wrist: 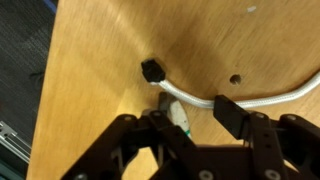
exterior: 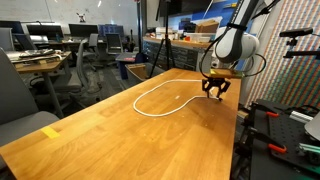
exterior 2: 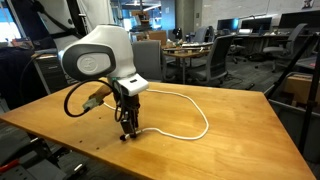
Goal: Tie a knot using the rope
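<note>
Worktop (exterior: pixel 100 135) carries the rope (exterior 2: pixel 207 123) in one big open loop. It's a thin, light, limp white cord that will sag and drag rather than hold any shape, and it's probably a bit slick on the wood, so I'd pinch it just behind the dark tip (wrist: pixel 152 70), where the end stays controllable for threading. Claw (wrist: pixel 195 113) is down at the worktop with fingers spread and nothing gripped. In the wrist view the cord's end section runs across just ahead of the fingertips and passes behind one pad, with the tip just beyond them.
</note>
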